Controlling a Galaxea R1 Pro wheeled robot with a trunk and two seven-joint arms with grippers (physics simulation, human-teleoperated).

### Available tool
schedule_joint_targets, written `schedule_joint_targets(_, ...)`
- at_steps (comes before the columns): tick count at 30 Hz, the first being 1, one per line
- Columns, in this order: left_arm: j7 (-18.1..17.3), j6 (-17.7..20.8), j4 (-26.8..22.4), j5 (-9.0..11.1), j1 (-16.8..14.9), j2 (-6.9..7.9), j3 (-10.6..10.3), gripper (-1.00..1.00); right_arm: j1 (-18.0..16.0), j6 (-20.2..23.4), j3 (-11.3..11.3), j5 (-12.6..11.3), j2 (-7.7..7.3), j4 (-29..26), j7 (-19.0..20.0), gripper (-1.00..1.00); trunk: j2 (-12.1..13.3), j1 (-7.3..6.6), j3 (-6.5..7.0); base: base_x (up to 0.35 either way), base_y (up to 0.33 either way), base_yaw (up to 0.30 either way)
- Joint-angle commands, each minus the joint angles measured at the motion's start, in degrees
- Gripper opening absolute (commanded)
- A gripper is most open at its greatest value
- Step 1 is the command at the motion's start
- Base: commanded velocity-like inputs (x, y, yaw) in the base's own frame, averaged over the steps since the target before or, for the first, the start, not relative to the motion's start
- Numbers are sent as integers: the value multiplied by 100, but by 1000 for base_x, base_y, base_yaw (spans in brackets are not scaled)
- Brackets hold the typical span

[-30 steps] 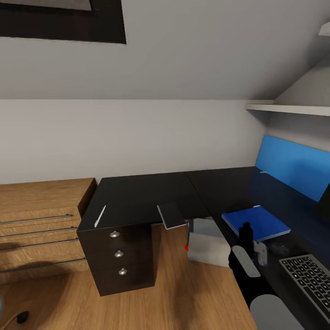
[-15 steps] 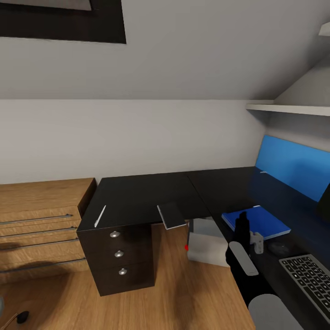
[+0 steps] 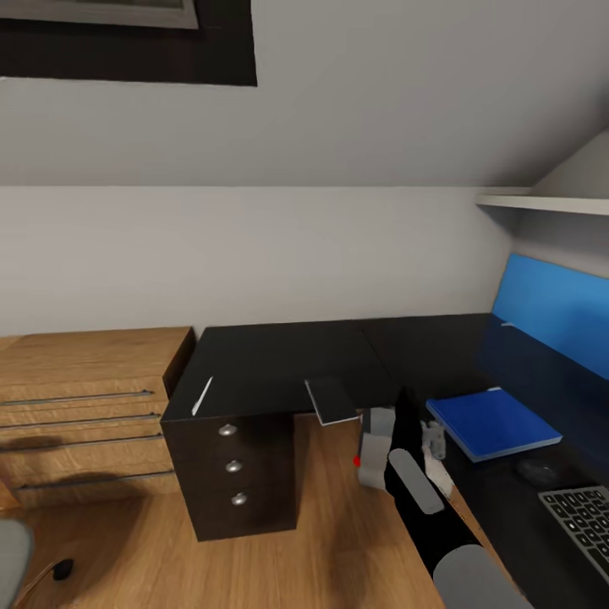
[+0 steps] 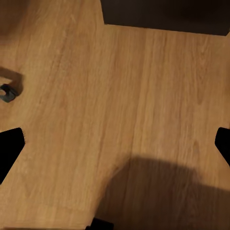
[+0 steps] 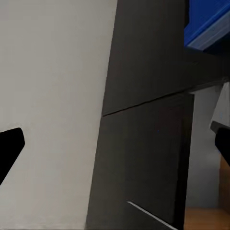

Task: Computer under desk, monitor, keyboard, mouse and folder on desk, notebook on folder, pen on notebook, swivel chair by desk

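On the black L-shaped desk (image 3: pixel 271 364), the blue flat folder (image 3: pixel 493 423) lies by the front edge of the right wing, and the grey keyboard (image 3: pixel 584 516) sits further along that edge, at the picture's bottom right. A dark round shape between them may be the mouse, too dim to tell. White thin pen (image 3: pixel 202 395) lies near the left front corner of the desk, above the three-drawer black pedestal (image 3: pixel 233 465). Dark notebook with a white edge (image 3: pixel 331 399) overhangs the front edge beside the pedestal. Grey computer case (image 3: pixel 375 440) stands under the desk at the inner corner, partly hidden by the arm. Right gripper (image 3: pixel 420 423) is raised just off the desk's front edge near the folder; in the right wrist view its black fingertips (image 5: pixel 9 143) sit at opposite sides, wide apart, nothing between. Left gripper (image 4: pixel 115 143) hangs over the wooden plank floor (image 4: pixel 120 86), fingers spread apart, empty. Blue panel (image 3: pixel 554 313) backs the right wing.
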Motion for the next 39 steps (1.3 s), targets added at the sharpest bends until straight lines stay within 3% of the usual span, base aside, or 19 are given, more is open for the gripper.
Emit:
schedule_joint_targets(1, 5, -24, 2, 61, -3, -3, 5, 100, -1, -24, 176, -13, 11, -2, -38, 100, -3, 0, -1, 0, 0, 211)
schedule_joint_targets(4, 8, -23, 0, 61, -3, -3, 5, 100, 0, 93, 263, -23, 27, 16, -50, 100, -3, 0, 13, 0, 0, 219)
schedule_joint_targets(10, -9, -27, -123, 65, -3, -9, 15, 100, 0, 1226, 271, -55, 60, 191, -343, 100, -3, 0, 20, 0, 0, 155)
schedule_joint_targets(17, -29, -29, -493, 272, 0, -7, 30, 100, 0, 1463, 277, -55, 41, 204, -253, 100, -204, 110, -69, 0, 0, 15)
schedule_joint_targets(22, -35, -1, -1263, 324, 81, -3, 32, 100, 0, 1649, 280, -60, 41, 217, -224, 100, -404, 219, -159, 0, 0, 1)
schedule_joint_targets(23, -40, 25, -1706, 333, 294, 2, 32, 100, 0, 1776, 286, -60, 47, 225, -215, 100, -444, 241, -177, 0, 0, 0)
schedule_joint_targets(27, -59, 106, -2387, 346, 622, 14, 32, 100, 0, 1849, 289, -54, 51, 236, -210, 100, -605, 329, -249, 0, 0, 0)
schedule_joint_targets(30, -178, 737, -2994, 355, 881, 26, 34, 100, 0, 1877, 289, -46, 36, 241, -209, 100, -725, 395, -303, 0, 0, 0)
schedule_joint_targets(31, -383, 1286, -3387, 441, 1032, 58, 39, 100, 0, 1950, 288, -47, 27, 242, -209, 100, -765, 417, -321, 0, 0, 0)
schedule_joint_targets(32, -630, 1553, -3585, 579, 1115, 123, 44, 100, 0, 2039, 289, -49, 25, 242, -205, 100, -805, 439, -338, 0, 0, 0)
schedule_joint_targets(36, -1203, 1823, -3766, 877, 1205, 379, 41, 100, 0, 2195, 289, -51, 30, 243, -198, 100, -966, 527, -410, 0, 0, 0)
schedule_joint_targets(39, -1289, 1855, -3787, 924, 1215, 421, 41, 100, 0, 2289, 296, -55, 32, 243, -193, 100, -1086, 593, -464, 0, 0, 0)
